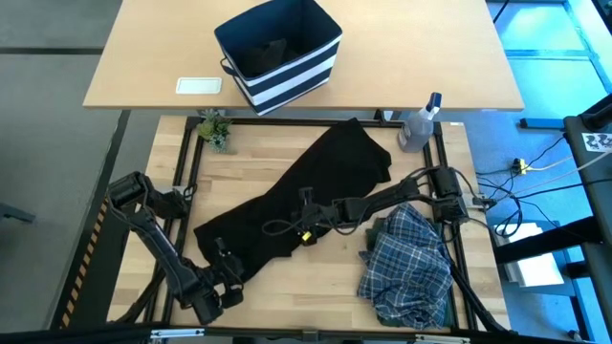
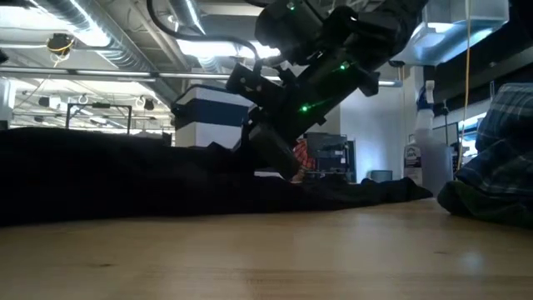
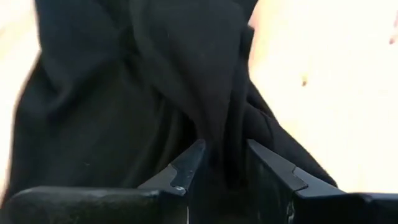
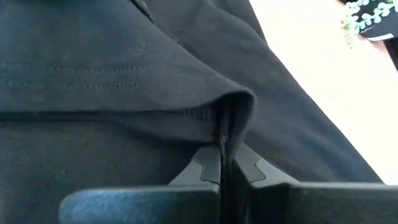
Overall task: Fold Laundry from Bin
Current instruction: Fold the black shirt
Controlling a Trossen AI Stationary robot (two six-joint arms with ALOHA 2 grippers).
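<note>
**Black garment spread on the butcher-block table, pinched at its middle**

The pale wooden table point(image 1: 316, 277) fills the lower part of the high view, with a lighter desk point(image 1: 143, 57) beyond it; the low view alone shows the room behind: ceiling ducts, strip lights and shelving.

Largest on the table is the black garment point(image 1: 325, 182), lying diagonally across the middle. Only the high view shows its whole outline. The low view shows it as a low dark ridge point(image 2: 125, 179) across the boards.

The navy-and-white striped bin point(image 1: 279, 53) stands on the far desk, well apart from the black garment. The blue-and-white plaid shirt point(image 1: 406, 263) lies bunched at the table's right, over a dark olive-green garment point(image 1: 375, 229) that peeks out beside it.

The right gripper point(image 4: 225, 163) reaches to the black garment's centre; its wrist view shows the fingers closed on a raised fold with a stitched hem.

The left gripper point(image 3: 225, 163) sits at the garment's near-left corner, fingers a narrow way apart with black cloth bunched between them; whether it grips, I cannot tell.

A clear spray bottle point(image 1: 421, 124) stands at the far right, a small green plant point(image 1: 216, 131) at the far left.
</note>
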